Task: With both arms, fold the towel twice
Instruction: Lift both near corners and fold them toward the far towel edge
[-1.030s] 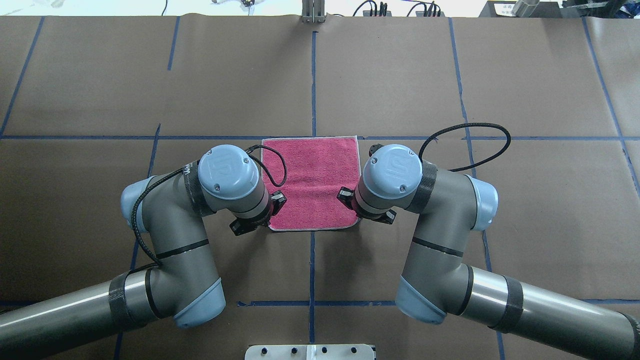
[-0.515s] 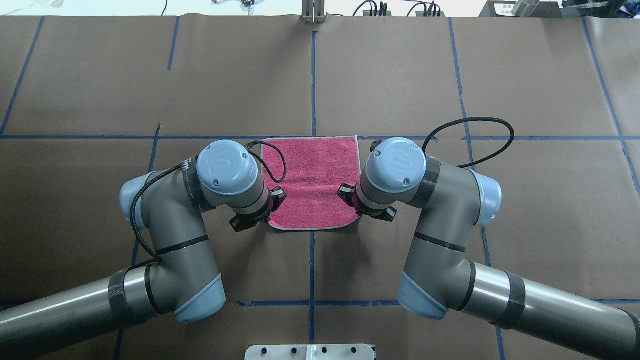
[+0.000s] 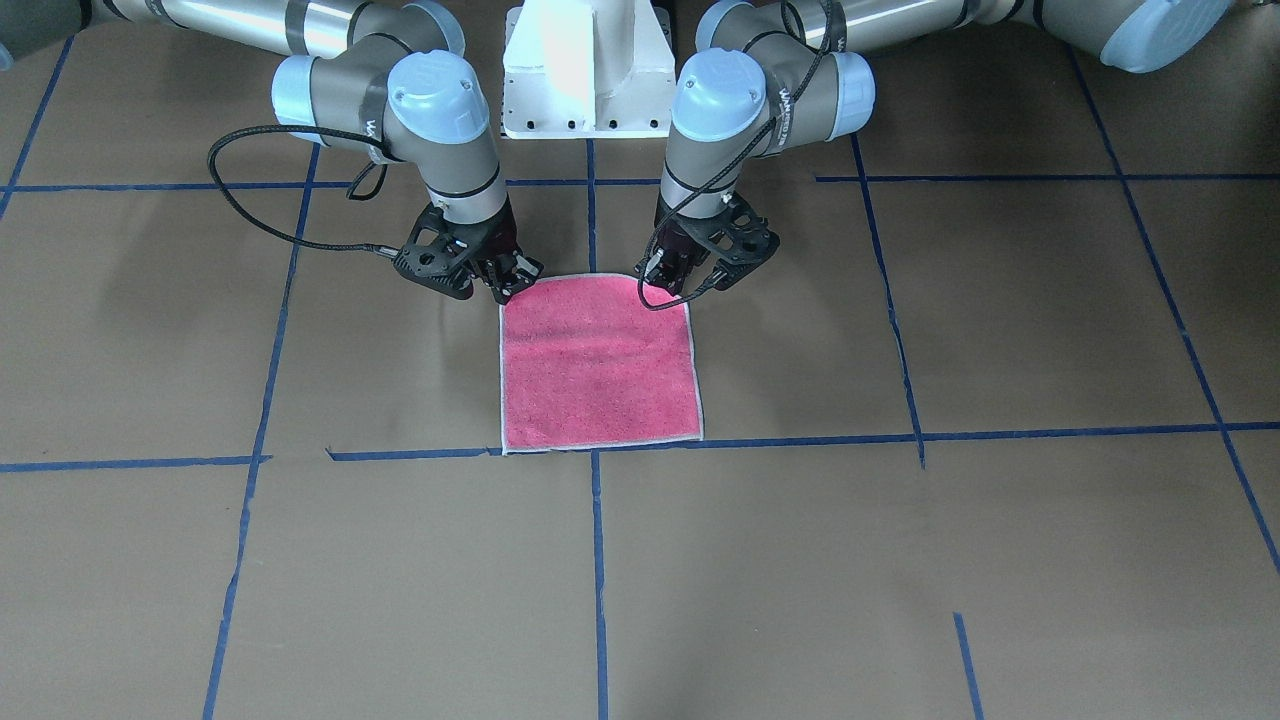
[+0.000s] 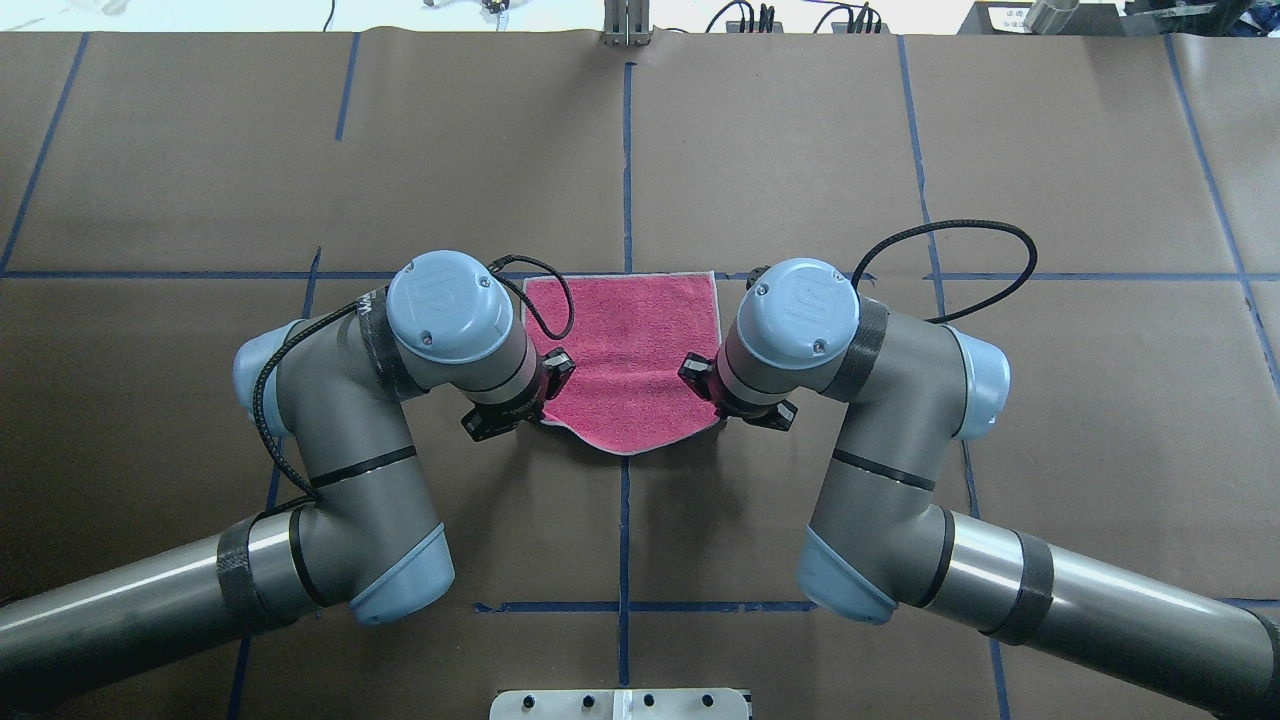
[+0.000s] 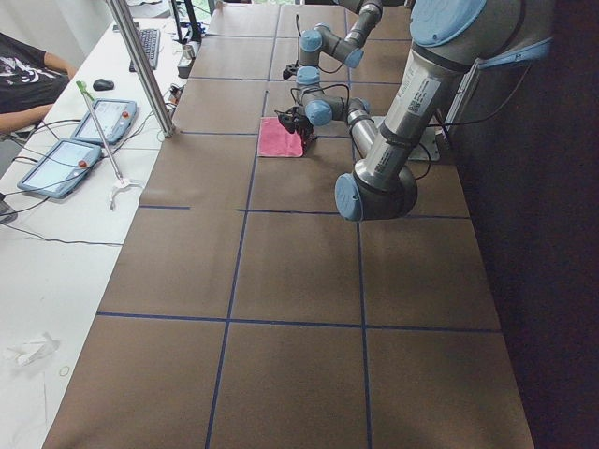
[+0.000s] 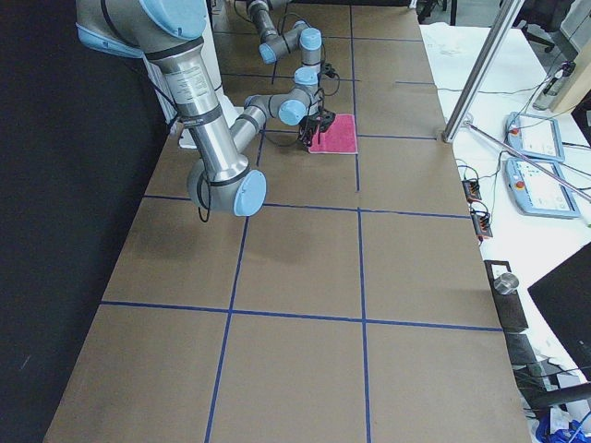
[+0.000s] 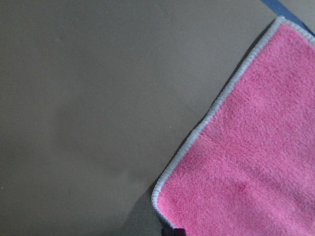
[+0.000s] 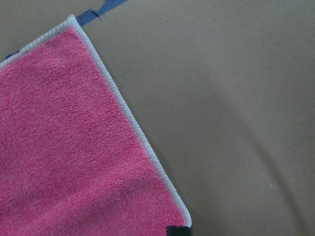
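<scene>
Towel (image 4: pixel 628 345) corners now higher, between fingers (image 3: pixel 503 283)

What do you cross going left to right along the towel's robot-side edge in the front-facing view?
right gripper → towel → left gripper. The view is mirrored, so the robot's right sits on its left. Each gripper is shut on a towel corner. White base omitted: it overlaps the towel's span.

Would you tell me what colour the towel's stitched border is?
The towel's border is pale grey-white, clearest in the left wrist view.
</scene>
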{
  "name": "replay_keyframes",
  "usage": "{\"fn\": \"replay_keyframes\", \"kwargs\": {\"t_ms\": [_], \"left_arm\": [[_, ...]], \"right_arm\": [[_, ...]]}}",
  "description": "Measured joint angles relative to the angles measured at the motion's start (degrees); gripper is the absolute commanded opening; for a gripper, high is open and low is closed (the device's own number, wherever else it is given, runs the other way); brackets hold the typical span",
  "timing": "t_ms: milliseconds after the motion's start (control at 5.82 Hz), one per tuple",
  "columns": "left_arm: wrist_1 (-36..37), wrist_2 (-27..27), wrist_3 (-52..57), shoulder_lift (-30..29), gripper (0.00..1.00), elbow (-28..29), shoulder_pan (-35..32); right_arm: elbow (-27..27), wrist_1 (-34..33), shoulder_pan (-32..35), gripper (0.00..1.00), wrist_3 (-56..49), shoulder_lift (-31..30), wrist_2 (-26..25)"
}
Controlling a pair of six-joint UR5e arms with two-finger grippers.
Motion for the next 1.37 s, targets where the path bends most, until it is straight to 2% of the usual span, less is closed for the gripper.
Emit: {"fn": "replay_keyframes", "kwargs": {"t_ms": [687,1374], "left_arm": [[-0.1,0.0,0.0,-1.4,0.0,1.1,-1.9],[-4.0,0.1,0.2,-3.2,0.0,6.3,-3.5]], "right_arm": [[-1.3,-2.5,2.4,0.0,-0.2,2.6,0.7],[-3.9,-2.3,4.9,0.0,-0.6,4.3,2.1]]}}
